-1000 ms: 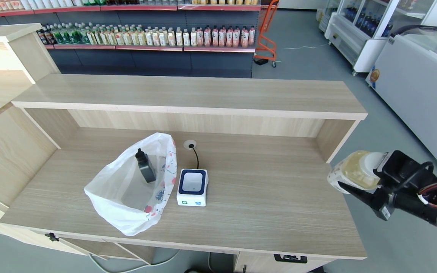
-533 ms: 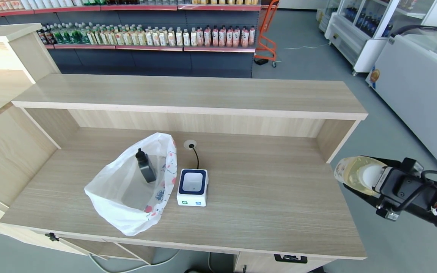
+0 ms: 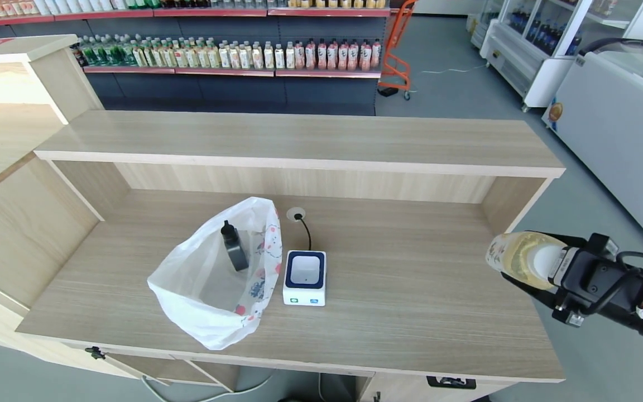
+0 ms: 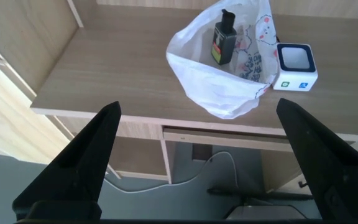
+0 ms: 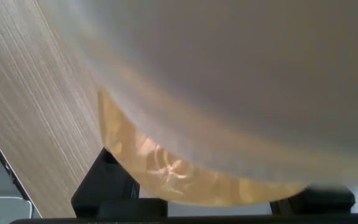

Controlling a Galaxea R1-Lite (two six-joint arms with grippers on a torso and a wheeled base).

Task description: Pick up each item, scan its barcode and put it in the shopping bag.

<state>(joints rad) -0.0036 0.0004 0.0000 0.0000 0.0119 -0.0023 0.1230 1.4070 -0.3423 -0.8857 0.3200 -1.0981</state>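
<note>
A bottle of pale yellow drink [image 3: 510, 251] hangs just off the counter's right end, well above its top, and my right gripper [image 3: 533, 261] is shut on it. Up close, the bottle [image 5: 229, 93] lies over the wood grain of the counter [image 5: 36, 124]. The white shopping bag [image 3: 215, 279] stands open at the counter's middle left with a dark bottle [image 3: 234, 245] upright inside. A white and blue barcode scanner [image 3: 305, 277] sits right beside the bag. My left gripper [image 4: 199, 107] is open, high in front of the counter, facing the bag [image 4: 222, 74] and the scanner [image 4: 296, 65].
The counter [image 3: 411, 290] has a raised back ledge [image 3: 299, 139] and side walls. A black cable [image 3: 305, 234] runs from the scanner to a hole at the back. Drink shelves [image 3: 232, 56] stand behind, and freezers [image 3: 617, 123] to the right.
The head view has shifted, so the whole scene sits further right. My right gripper turned at the wrist with the bottle and is now closer to the counter's right end.
</note>
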